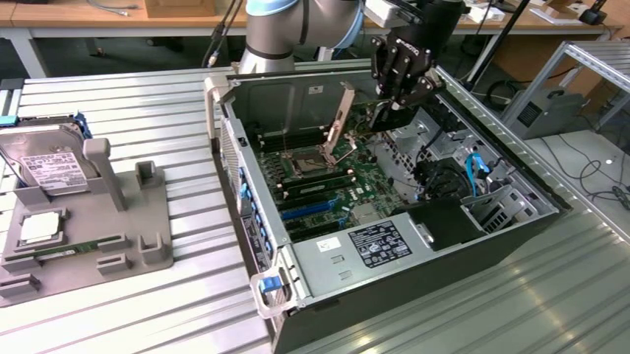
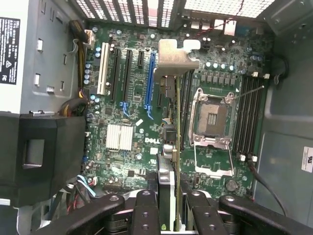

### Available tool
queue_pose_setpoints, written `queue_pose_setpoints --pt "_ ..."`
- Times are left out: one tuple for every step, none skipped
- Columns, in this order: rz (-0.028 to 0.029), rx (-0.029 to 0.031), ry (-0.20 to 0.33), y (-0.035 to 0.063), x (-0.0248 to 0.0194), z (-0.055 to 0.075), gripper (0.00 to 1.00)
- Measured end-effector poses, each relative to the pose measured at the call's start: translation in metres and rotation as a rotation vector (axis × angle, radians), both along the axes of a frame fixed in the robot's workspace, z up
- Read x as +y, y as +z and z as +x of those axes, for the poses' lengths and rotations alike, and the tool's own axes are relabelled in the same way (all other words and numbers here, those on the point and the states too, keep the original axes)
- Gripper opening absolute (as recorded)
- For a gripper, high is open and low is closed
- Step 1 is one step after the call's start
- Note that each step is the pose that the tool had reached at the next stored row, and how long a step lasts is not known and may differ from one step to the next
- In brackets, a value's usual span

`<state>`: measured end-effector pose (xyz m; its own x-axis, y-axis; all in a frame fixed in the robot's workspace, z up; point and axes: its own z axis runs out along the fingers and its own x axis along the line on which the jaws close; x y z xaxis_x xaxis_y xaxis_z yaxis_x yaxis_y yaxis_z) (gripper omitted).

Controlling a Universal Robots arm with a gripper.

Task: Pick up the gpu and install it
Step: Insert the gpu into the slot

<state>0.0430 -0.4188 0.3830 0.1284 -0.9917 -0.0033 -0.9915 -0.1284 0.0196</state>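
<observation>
The gpu (image 2: 177, 122) is a thin dark card seen edge-on, with its silvery bracket (image 2: 175, 58) at the end away from the fingers. My gripper (image 2: 171, 210) is shut on the card's other end, one black finger (image 2: 146, 208) on each side. In the exterior view my gripper (image 1: 392, 112) hangs inside the open computer case (image 1: 295, 295), with the gpu (image 1: 344, 118) sloping down over the green motherboard (image 1: 344, 188). The card sits just beside the blue slot (image 2: 150, 83), between it and the processor socket (image 2: 211, 115). Whether it touches the board I cannot tell.
The silvery-grey power supply (image 1: 379, 247) fills the case's near corner, with blue cables (image 1: 473, 173) and drive bays on the exterior view's right. On the exterior view's left, a grey fixture tray (image 1: 118, 243) holds a hard drive (image 1: 44, 166), a square chip (image 1: 40, 228) and a memory stick (image 1: 59, 254).
</observation>
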Motion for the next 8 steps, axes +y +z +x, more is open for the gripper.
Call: queue_pose_setpoints --pt "0.0000 0.0000 0.008 0.0000 0.0000 0.0000 0.27" --pt "0.0000 0.0000 0.017 0.0000 0.0000 0.0000 0.27" --pt "0.0000 0.0000 0.024 0.0000 0.0000 0.0000 0.27" --pt "0.0000 0.0000 0.035 0.0000 0.0000 0.0000 0.27" --pt "0.0000 0.0000 0.048 0.0000 0.0000 0.0000 0.27" --pt "0.0000 0.0000 0.056 0.0000 0.0000 0.0000 0.27" --pt "0.0000 0.0000 0.064 0.0000 0.0000 0.0000 0.27" --pt "0.0000 0.0000 0.072 0.0000 0.0000 0.0000 0.27"
